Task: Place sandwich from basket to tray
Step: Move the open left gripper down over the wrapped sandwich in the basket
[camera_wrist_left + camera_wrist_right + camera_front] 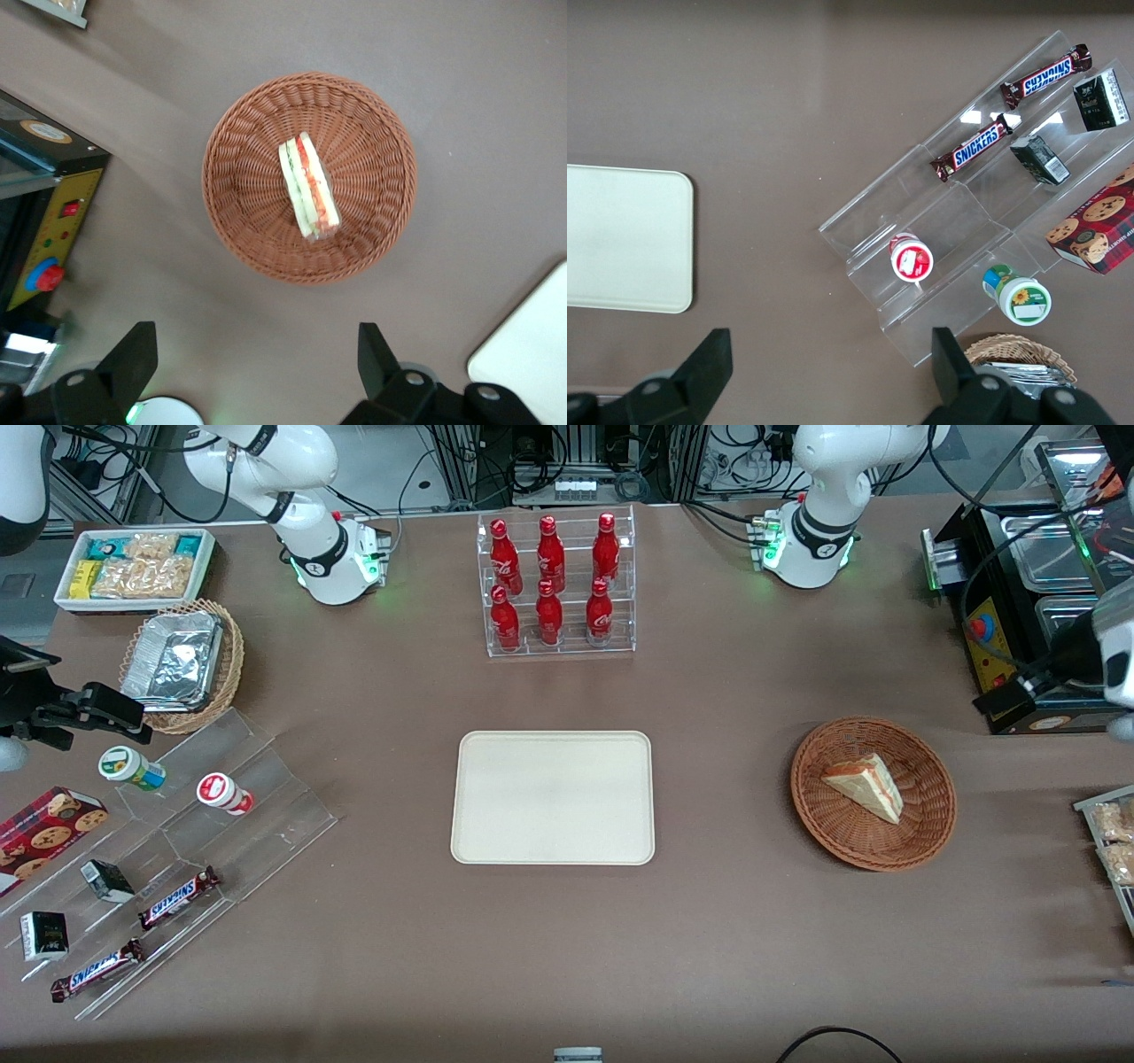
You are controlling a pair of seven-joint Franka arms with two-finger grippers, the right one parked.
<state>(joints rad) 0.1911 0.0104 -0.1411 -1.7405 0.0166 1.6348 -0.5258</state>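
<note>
The tray (553, 797) lies bare, well apart from the basket (921, 819). In the basket the sandwich (866, 784) rests untouched. The gripper (252, 363) is held high above, jaws wide apart. The soft wedge could be crushed or tipped if it is gripped off-centre.

Robotics lab, mocked up as a snack counter. Two white arm bases bolted to a brown-covered table (753, 921), cable bundles and aluminium framing along its edge. Props: clear acrylic rack of red soda bottles (556, 584), stepped clear acrylic display (190, 850) with Snickers bars (177, 897).
</note>
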